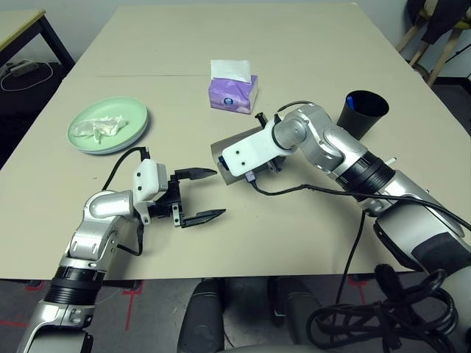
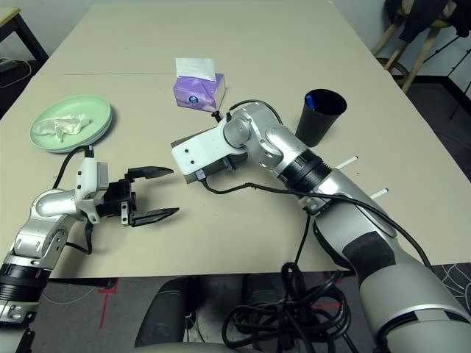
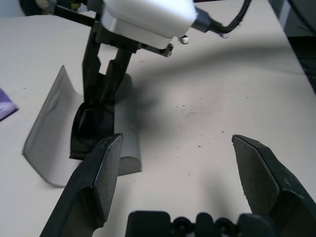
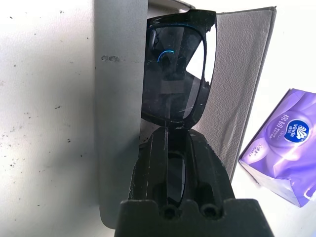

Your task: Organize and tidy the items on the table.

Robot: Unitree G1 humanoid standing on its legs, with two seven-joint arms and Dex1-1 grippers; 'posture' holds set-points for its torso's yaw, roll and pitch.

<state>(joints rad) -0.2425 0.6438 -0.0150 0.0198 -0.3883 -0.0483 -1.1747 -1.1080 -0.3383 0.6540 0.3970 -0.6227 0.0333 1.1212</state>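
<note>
My right gripper (image 4: 175,136) is shut on the black sunglasses (image 4: 177,74) and holds them inside the open grey glasses case (image 4: 118,98), which lies at the middle of the table (image 1: 294,51). My left gripper (image 1: 204,195) hovers open just to the left of the case (image 1: 215,152) with nothing between its fingers (image 3: 98,173). A pale green plate (image 1: 140,118) at the left carries crumpled white tissue (image 1: 103,126). The purple tissue box (image 1: 233,92) stands behind the case. At the right a black cup (image 1: 362,110) holds a blue pen (image 2: 312,101), and two white pens (image 2: 346,160) lie near my right forearm.
A black cable (image 1: 309,190) from my right wrist trails over the table in front of the case. A smaller dark-legged table (image 1: 22,26) stands off the far left corner. Wooden chair legs (image 1: 434,51) show beyond the far right edge.
</note>
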